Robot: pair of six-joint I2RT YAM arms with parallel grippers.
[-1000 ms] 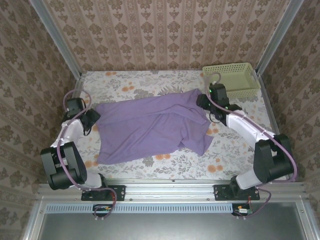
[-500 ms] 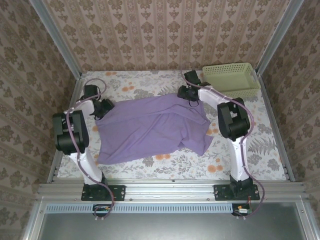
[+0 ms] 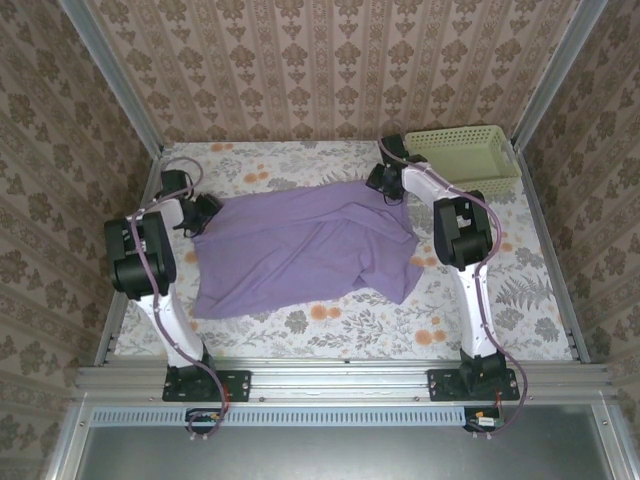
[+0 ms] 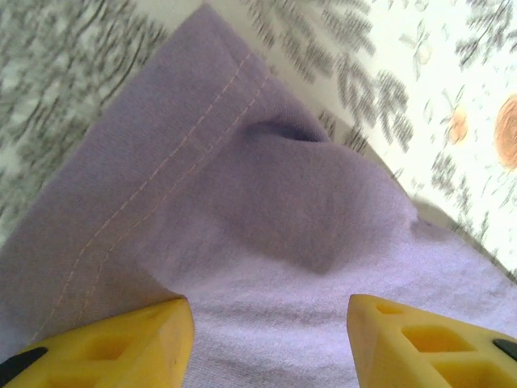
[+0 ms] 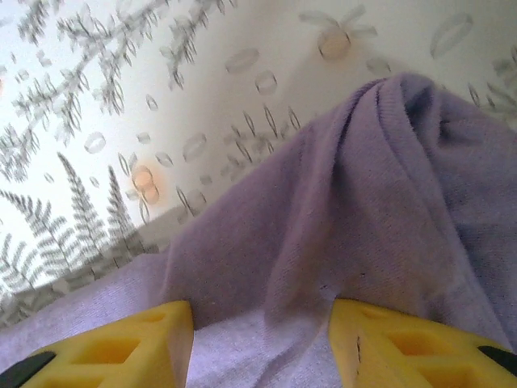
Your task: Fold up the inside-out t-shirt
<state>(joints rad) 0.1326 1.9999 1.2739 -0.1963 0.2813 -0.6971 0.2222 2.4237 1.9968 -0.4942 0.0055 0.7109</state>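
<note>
Both arms now reach further toward the far edge of the counter than a second ago, and the t-shirt has slid back with them. It lies spread over the counter's middle, unfolded. Left tool is at its far-left corner, right tool at its far-right corner, near the basket. Both are about half open with cloth between the fingers; can't confirm a pinch. Looks like flattening before the first fold.

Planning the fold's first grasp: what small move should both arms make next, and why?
Probably close both tools: the left tool and right tool stand open at the far edge of the t-shirt, its fabric lying in their gaps, unpinched.
</note>
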